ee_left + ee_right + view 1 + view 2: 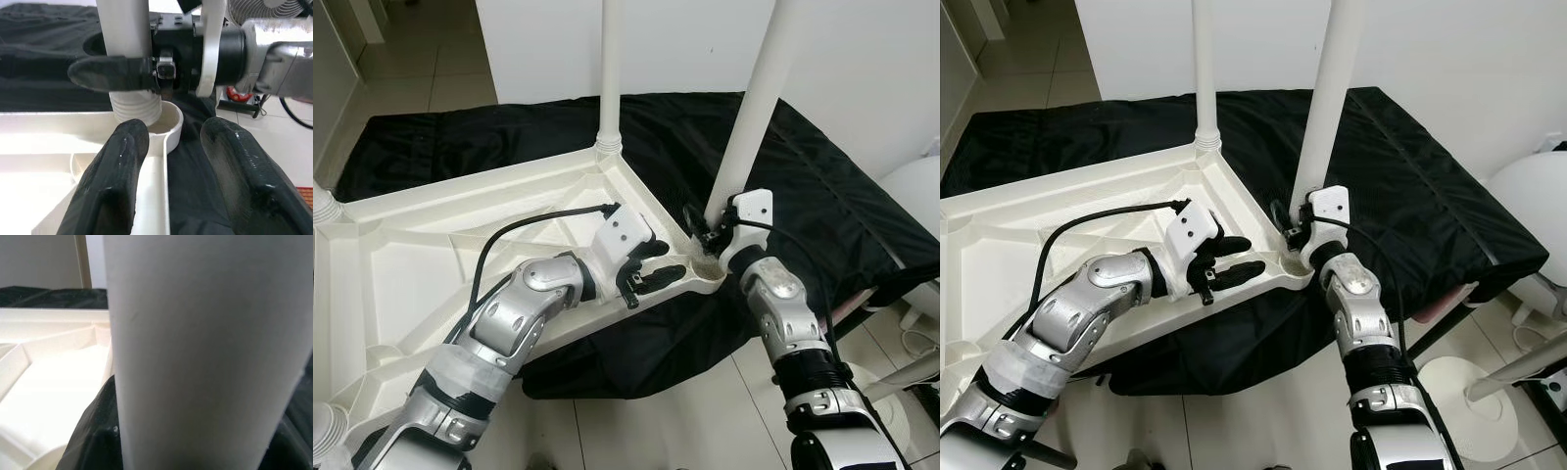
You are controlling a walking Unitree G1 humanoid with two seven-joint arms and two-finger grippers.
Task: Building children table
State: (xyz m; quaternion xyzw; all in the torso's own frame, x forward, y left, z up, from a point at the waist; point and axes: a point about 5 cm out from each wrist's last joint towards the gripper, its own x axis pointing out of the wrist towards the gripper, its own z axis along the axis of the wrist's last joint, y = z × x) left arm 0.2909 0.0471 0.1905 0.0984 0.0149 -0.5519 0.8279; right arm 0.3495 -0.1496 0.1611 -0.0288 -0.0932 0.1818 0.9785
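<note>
At corner socket (168, 120) of upturned white plastic tabletop (431, 255), right pincer (705, 233) clamps white tubular leg (749, 117); left pincer (648, 269) wide, straddling rim.

upturned white tabletop (431, 255), legs (759, 98) upright

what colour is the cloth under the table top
Black cloth, clearest in the left eye view.
</note>
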